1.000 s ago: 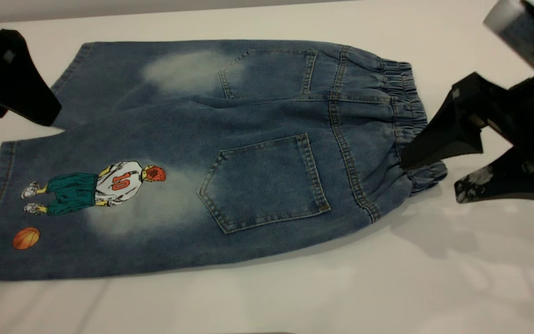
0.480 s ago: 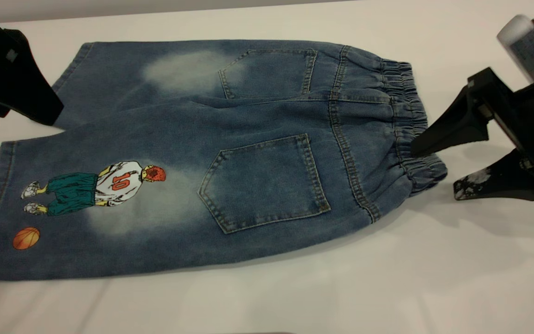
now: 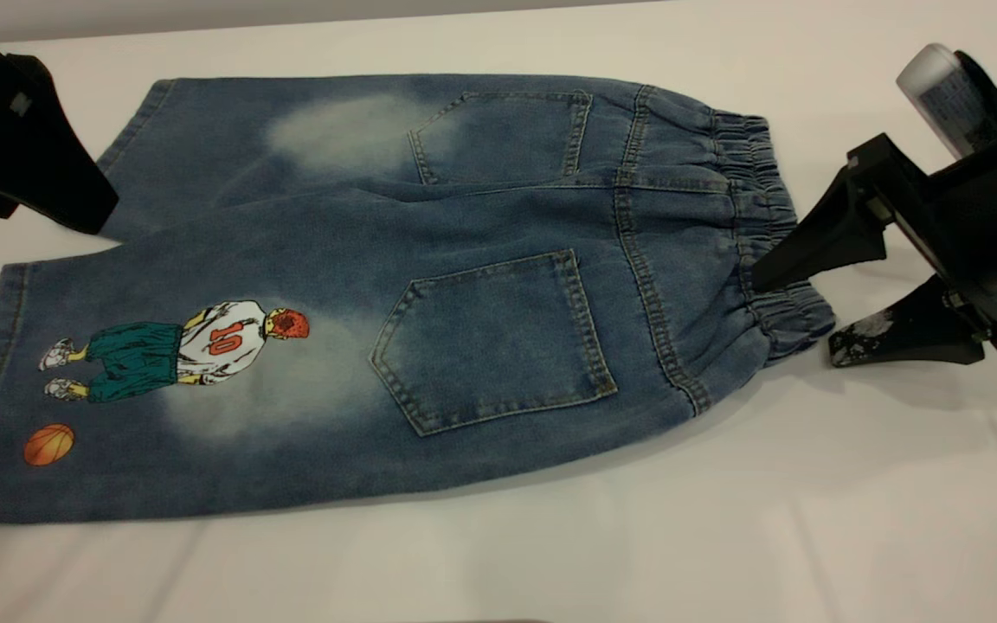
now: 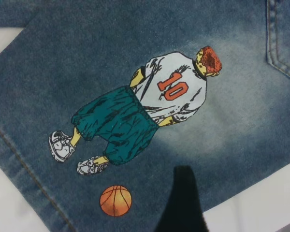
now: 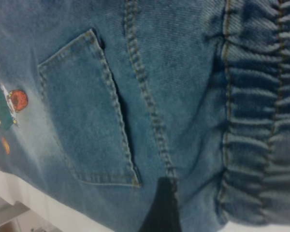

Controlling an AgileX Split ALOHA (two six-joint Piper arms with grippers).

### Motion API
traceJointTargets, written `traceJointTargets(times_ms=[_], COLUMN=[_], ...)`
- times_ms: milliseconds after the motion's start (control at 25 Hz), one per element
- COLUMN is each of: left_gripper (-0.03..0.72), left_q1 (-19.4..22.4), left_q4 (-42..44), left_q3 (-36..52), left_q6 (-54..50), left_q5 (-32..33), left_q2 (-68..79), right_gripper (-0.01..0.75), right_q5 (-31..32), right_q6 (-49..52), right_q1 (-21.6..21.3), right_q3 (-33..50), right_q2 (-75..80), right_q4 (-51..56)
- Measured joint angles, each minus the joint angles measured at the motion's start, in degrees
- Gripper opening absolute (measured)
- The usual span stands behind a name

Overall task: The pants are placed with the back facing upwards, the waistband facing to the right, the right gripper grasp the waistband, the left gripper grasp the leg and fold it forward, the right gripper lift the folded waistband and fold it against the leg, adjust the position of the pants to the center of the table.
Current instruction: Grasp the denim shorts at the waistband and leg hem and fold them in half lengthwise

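While the pants point(image 3: 395, 294) lie flat and unfolded on the desk point(image 3: 723, 536), back pockets up and waistband point(image 3: 762, 234) toward the desk's right edge, neither grasp has been made. The garment spreads from the left edge across the middle of the desk, its two legs side by side, the nearer leg bearing a printed basketball player point(image 3: 178, 346) and an orange ball point(image 3: 48, 444) close to the hem.

The right gripper point(image 3: 797, 316) stands at the waistband's near end with its fingers spread apart: the upper finger lies over the elastic, the lower one sits on the desk just beside the cloth, so the band appears to be between them but not clamped. The left gripper point(image 3: 74, 203) hovers near the far left corner of the desk, above the hem of the farther leg; its fingers are parted, though only one fingertip shows in its wrist view.

Judged from this layout, only the initial placement is complete. Still to come: closing on the waistband, taking the leg, the forward fold, the waistband-to-leg fold, and centring the bundle.
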Motion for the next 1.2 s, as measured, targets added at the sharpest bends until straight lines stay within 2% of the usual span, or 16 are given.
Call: traceJointTargets(times_ms=[400,640,760,880,1000,1120,1200], left_gripper=[0.532,0.532,0.532,0.532,0.524,0.512,0.507], left_q1=[0.00,0.00,0.00,0.00,0.00,0.00,0.00], left_q4=[0.00,0.00,0.00,2.09,7.12,12.73,15.99], left_q3=[0.00,0.00,0.00,0.00,0.00,0.00,0.00], left_q6=[0.17,0.39,0.46,0.65,-1.45,-6.08,-9.03], left_q5=[0.00,0.14,0.38,0.95,1.54,2.45,3.84], left_q2=[0.00,0.00,0.00,0.00,0.73,2.32,3.71], right_gripper=[0.584,0.583,0.551,0.459,0.311,0.129,0.055], right_q5=[0.99,5.04,4.83,3.87,2.69,2.34,2.34], right_q6=[-1.94,-1.99,-1.99,-1.99,-2.06,-3.00,-3.61], right_q1=[0.00,0.00,0.00,0.00,0.00,0.00,0.00], right_q3=[-0.36,-2.55,-2.55,-2.55,-2.55,-2.55,-2.55], right_q2=[1.60,4.39,4.46,4.62,4.89,4.89,4.89], right_q4=[1.61,2.01,2.13,2.20,2.85,3.35,3.40])
